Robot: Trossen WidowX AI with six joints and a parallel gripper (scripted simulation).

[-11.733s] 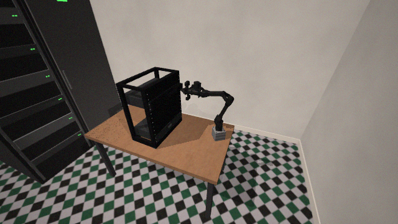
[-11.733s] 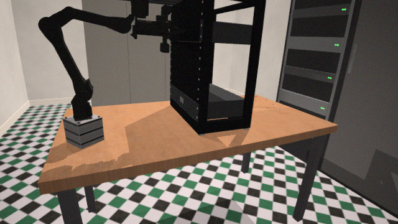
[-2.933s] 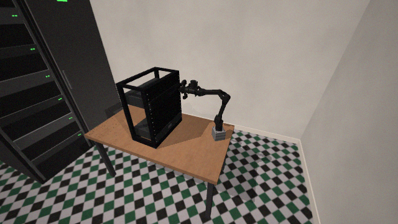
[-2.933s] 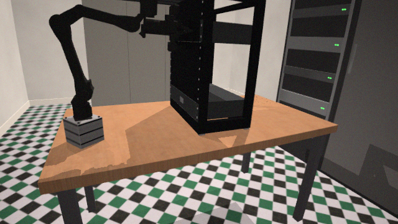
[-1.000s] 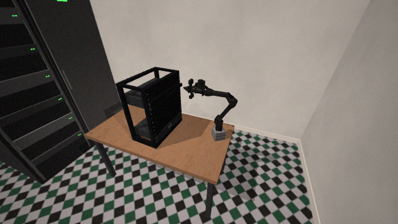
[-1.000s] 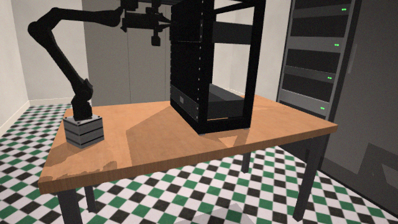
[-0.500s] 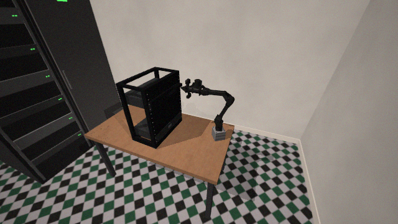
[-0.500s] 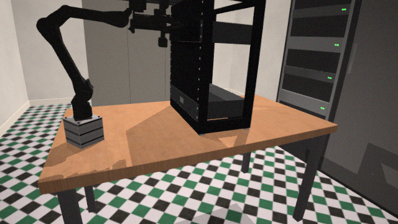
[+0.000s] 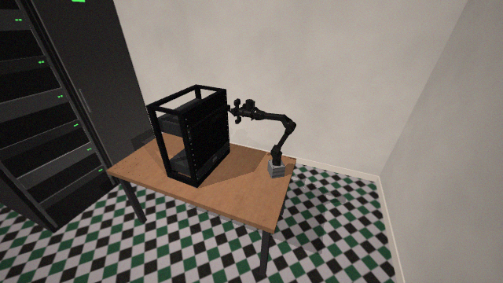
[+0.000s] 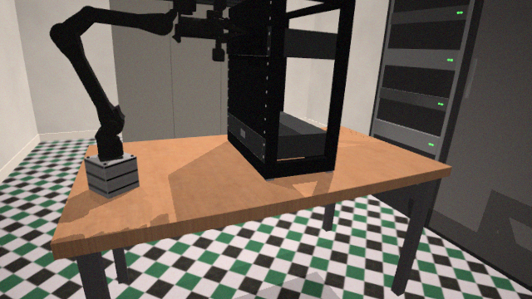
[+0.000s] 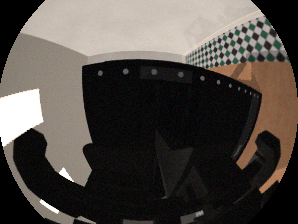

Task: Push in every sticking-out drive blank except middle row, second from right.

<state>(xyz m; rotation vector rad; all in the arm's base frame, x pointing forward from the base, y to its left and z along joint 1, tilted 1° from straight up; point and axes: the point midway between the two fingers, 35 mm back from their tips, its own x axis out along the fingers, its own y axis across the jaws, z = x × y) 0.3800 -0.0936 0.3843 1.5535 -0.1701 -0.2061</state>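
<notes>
The black open-frame rack (image 9: 190, 134) stands on the wooden table, its front face of dark drive blanks (image 9: 208, 127) turned toward the arm. The single blanks are too dark to tell apart. My gripper (image 9: 229, 109) is open and empty, held level with its tip against the top row at the rack's far front edge. In the exterior view the gripper (image 10: 228, 30) meets the upper front of the rack (image 10: 283, 83). In the wrist view a black blank face (image 11: 166, 143) fills the frame right in front of the fingers.
The arm's grey base (image 9: 277, 168) sits on the table's right side. A tall server cabinet (image 9: 51, 98) stands to the left of the table. A grey tray (image 10: 299, 139) lies in the rack's bottom. The wall is close behind.
</notes>
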